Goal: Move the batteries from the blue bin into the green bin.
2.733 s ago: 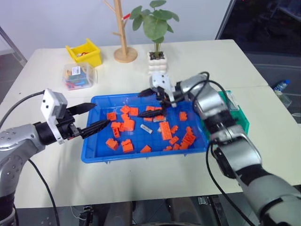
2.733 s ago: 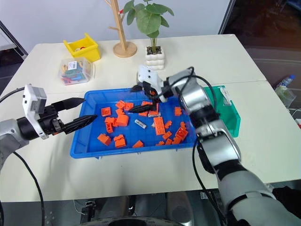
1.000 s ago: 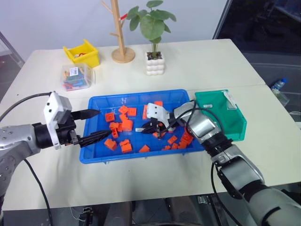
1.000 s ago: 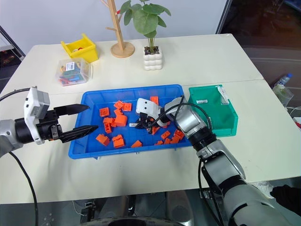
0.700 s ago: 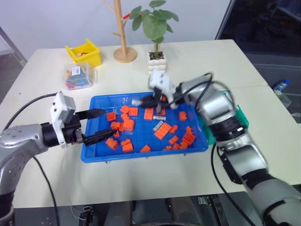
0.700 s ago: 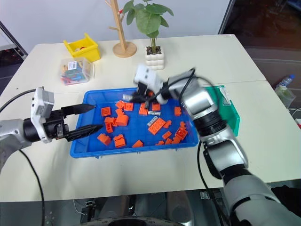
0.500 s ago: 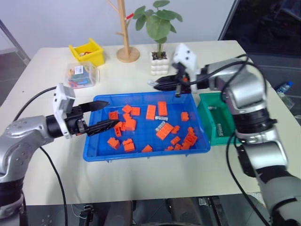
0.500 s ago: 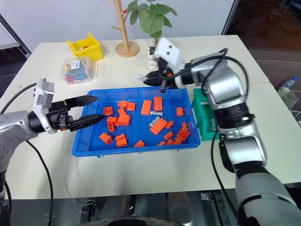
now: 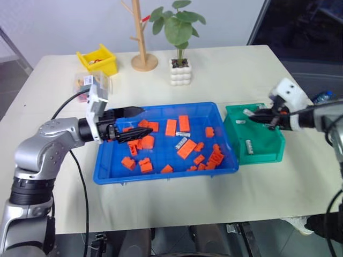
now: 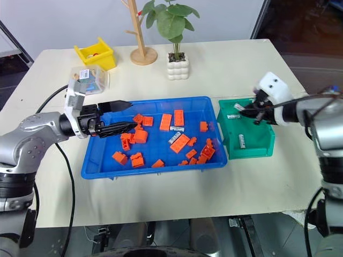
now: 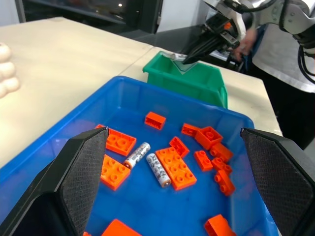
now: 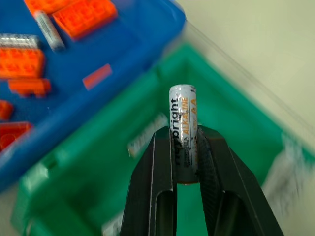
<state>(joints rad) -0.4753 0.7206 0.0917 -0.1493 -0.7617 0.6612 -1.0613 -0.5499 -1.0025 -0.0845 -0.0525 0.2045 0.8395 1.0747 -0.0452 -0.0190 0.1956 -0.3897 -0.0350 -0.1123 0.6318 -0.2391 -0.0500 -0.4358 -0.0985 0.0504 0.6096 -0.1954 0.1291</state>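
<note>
Two batteries [image 11: 150,162] lie side by side in the blue bin [image 9: 161,174], among orange blocks [image 9: 187,148], ahead of the left claw [image 9: 134,123], whose fingers are spread apart over the bin's left end. Right claw [image 12: 183,147] is clenched on a battery [image 12: 183,125], held above the green bin [image 10: 265,147]. Below this claw, two more batteries [image 10: 242,141] rest inside the green bin.

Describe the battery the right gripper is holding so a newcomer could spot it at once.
Find the green bin right of the blue bin. Above it, the right gripper clamps a silver battery lengthwise. Unlike the batteries lying in the bins, it is pinched between black fingers.
</note>
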